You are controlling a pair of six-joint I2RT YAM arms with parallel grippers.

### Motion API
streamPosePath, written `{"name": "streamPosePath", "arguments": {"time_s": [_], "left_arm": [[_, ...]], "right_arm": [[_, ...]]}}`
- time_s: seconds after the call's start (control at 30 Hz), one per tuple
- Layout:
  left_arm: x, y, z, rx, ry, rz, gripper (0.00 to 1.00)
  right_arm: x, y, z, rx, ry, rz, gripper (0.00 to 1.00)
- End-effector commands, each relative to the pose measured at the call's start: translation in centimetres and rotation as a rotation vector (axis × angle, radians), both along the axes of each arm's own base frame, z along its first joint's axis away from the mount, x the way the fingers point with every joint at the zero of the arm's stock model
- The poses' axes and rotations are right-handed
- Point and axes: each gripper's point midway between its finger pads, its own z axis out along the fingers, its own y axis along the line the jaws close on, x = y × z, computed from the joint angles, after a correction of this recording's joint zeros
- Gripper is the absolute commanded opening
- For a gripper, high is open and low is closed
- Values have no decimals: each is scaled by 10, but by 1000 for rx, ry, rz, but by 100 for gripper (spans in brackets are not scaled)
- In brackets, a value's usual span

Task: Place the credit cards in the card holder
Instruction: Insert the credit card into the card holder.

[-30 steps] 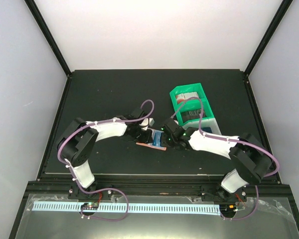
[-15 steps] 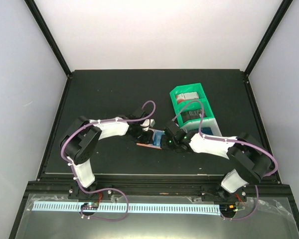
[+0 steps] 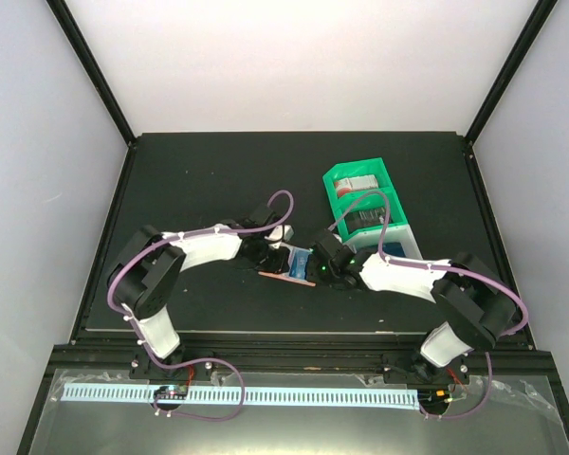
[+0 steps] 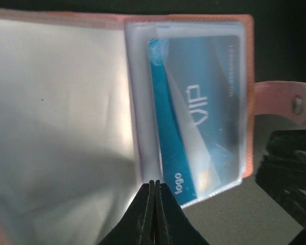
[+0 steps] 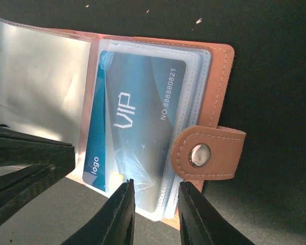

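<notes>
Left hand pinches card holder's glossy sleeve.

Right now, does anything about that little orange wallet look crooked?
Yes. The blue plastic VIP card lies skewed inside a clear sleeve of the open salmon-orange leather-like card holder, its edges not parallel to the sleeve's.

White shells on left arm and right arm, black joints and bases. Purple cable runs along each, looping at the wrist. Green light on right wrist. Left claw and right claw: matte black, tapered.
</notes>
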Motion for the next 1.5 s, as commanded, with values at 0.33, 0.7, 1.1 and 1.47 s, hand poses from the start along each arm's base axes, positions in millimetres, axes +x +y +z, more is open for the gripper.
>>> {"name": "streamPosePath", "arguments": {"time_s": [0.33,0.7,1.1,1.47], "left_arm": [[0,-12,14,-80,-24,-7,14],[-1,0,-16,20,8,7,6],[-2,18,-35,135,26,39,3],[-3,17,-36,130,34,29,3]], "right_arm": [[7,3,3,-1,-19,-1,27],[7,8,4,18,-18,12,28],[9,10,-2,6,0,4,33],[9,20,3,50,-7,31,30]]}}
